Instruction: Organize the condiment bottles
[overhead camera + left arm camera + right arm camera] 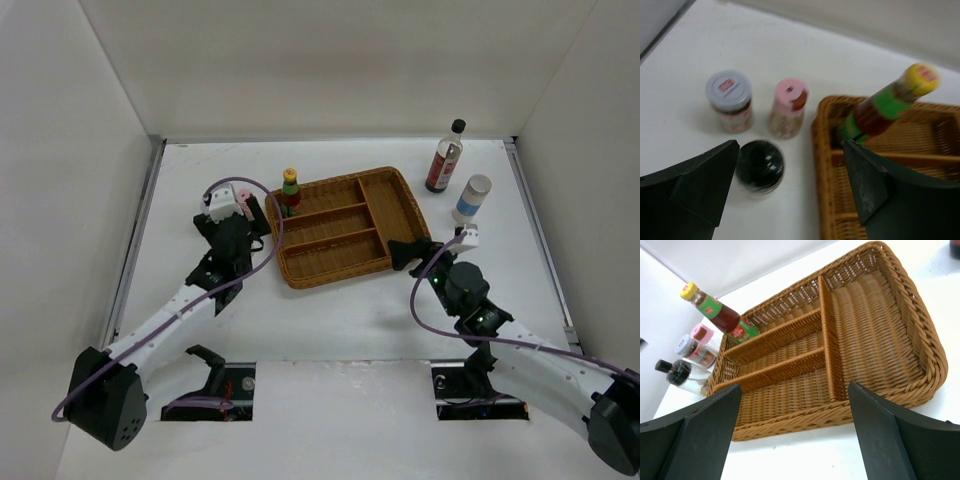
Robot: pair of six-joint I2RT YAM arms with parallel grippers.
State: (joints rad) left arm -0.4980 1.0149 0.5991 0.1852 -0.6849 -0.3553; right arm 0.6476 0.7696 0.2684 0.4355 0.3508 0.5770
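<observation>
While tray [385,210] holds one bottle [290,195], five stand outside.

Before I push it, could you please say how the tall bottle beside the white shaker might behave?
The tall bottle stands upright and is narrow for its height, so a high push would probably tip it. It looks round, so once down it may roll. It seems to be glass, so perhaps fragile.

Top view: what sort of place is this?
Likely a robot test bench, not a kitchen: a white table boxed by plain walls, a left arm and right arm bolted at its near edge, condiment bottles by a wicker tray.
</observation>
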